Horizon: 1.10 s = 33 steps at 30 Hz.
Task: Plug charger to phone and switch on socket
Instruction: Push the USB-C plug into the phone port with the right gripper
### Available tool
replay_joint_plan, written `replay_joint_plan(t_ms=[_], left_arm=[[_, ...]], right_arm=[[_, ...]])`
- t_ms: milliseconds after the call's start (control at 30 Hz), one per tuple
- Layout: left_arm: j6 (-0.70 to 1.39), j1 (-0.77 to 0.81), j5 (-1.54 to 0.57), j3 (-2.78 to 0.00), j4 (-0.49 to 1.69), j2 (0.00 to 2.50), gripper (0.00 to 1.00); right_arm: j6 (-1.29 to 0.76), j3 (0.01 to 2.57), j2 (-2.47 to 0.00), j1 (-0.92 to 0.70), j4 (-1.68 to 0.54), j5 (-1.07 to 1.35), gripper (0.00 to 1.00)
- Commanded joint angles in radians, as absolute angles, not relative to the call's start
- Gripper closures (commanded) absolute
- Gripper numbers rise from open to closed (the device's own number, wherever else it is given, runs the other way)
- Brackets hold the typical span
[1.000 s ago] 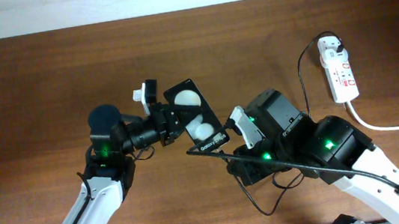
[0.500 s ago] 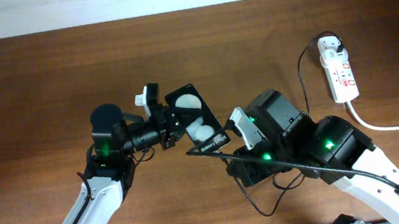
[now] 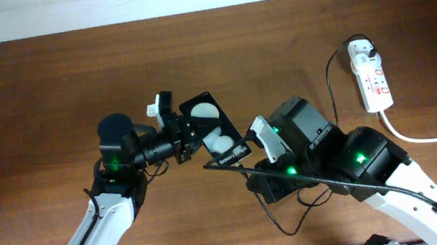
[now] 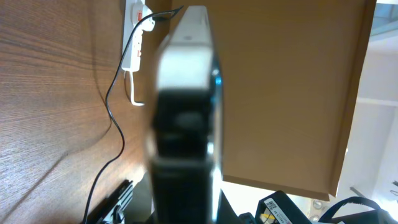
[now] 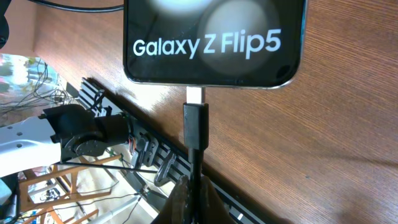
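Galaxy Z Flip5 phone [image 3: 213, 129] held off counter [image 3: 49, 84], clamped edgewise in left end effector [image 3: 187, 133] — glossy, rigid, likely slippery, glass fragile. Right end effector [image 5: 190, 196] pinches charger connector [image 5: 195, 124] at port, metal tip showing. Cable [image 4: 115, 127] limp — grip stiff shell. Socket [image 3: 373, 80] far right.

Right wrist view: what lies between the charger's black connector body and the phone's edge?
Right wrist view: only the bare metal tip of the charger, reaching the phone; not fully seated.
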State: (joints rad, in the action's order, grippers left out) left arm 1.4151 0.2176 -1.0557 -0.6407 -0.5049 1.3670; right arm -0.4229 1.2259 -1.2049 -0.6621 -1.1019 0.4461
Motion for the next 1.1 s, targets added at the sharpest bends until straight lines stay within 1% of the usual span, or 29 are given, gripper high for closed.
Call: replay_joint_plan(t_ms=[0, 367, 433, 500, 567, 733, 1000, 1067], left_arm=[[1.421, 0.221, -1.077, -0.657, -0.515, 1.356, 1.00], [1.420, 0.221, -1.084, -0.657, -0.519, 1.356, 1.00], [1.420, 0.221, -1.098, -0.657, -0.556, 1.356, 1.00], [1.420, 0.221, -1.119, -0.657, -0.643, 1.356, 1.00], [1.420, 0.222, -1.127, -0.657, -0.643, 1.356, 1.00], [1.281, 0.223, -1.214, -0.657, -0.643, 1.356, 1.00], [1.285, 0.222, -1.216, -0.657, -0.643, 1.356, 0.99], [1.252, 0.222, -1.216, -0.657, -0.643, 1.356, 0.99]], right_arm=[[-0.428, 1.225, -1.191, -0.667, -1.111, 0.455, 0.96], [-0.428, 1.225, -1.205, -0.667, -1.091, 0.432, 0.96], [-0.428, 1.225, -1.219, -0.667, -1.081, 0.432, 0.96], [-0.428, 1.225, -1.220, -0.666, -1.049, 0.432, 0.96], [-0.428, 1.225, -1.220, -0.666, -1.023, 0.432, 0.96], [-0.427, 1.225, -1.220, -0.666, -1.016, 0.373, 0.96], [-0.424, 1.225, -1.220, -0.667, -1.023, 0.301, 0.96], [-0.424, 1.225, -1.220, -0.667, -1.036, 0.301, 0.92]])
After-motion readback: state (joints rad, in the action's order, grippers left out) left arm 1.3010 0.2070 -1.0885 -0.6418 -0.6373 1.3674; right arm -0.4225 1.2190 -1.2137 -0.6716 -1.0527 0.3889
